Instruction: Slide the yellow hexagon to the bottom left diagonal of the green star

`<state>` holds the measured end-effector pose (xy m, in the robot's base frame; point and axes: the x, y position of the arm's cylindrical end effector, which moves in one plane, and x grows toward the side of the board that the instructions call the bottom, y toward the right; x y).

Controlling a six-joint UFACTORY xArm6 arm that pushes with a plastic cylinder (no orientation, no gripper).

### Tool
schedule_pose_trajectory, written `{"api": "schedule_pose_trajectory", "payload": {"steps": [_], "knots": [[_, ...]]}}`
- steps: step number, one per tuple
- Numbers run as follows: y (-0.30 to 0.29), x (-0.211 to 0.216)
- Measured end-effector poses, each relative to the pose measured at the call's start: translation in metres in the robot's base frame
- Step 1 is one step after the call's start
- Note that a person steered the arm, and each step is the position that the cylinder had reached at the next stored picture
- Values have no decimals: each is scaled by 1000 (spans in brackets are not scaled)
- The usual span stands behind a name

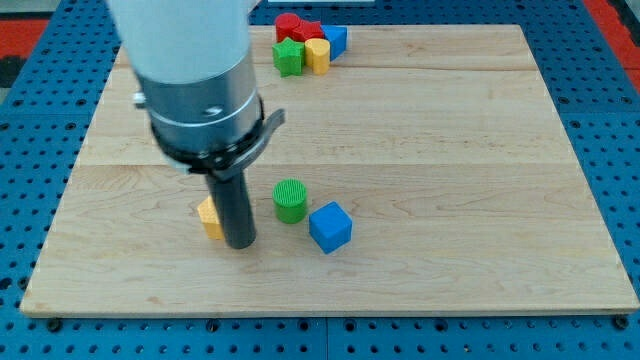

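Yellow hexagon (209, 217) sits near the view's bottom left of the wooden table (450, 150), mostly hidden behind my rod; only its left portion shows, so the shape is hard to confirm. My tip (241, 243) rests on the table right against the block's right side, touching or nearly so. No gripper on this rig, just the plain rod, so nothing is held or clamped; contact is by pushing only.

Green star (289, 57) lies at the view's top, in a tight cluster with a red block (288, 25), a second red block (310, 32), a yellow block (317, 55) and a blue block (336, 41). The star is the cluster's lower-left member, so the spot to its bottom left is open wood.

Also near the tip: a green cylinder (290, 200) just to the right, and a blue cube (330, 227) beside that, further right and lower. Both stand apart from the hexagon.

Judgement: the hexagon is well apart from its goal, which lies up the board and slightly right. The tip's position on the block's right side suits a leftward shove, not the upward one needed. Likely next: bring the tip round below the hexagon and push toward the view's top, stopping short of the star to avoid disturbing the cluster. Risk: the block slipping off the round rod mid-push.
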<state>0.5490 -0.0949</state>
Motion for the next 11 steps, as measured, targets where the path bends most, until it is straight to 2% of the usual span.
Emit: {"api": "schedule_pose_trajectory", "payload": {"steps": [3, 6, 7, 8, 9, 10, 11], "knots": [[-4, 9], [-48, -29], [-39, -10], [-36, -32], [-48, -97], [-60, -120], [-27, -108]]}}
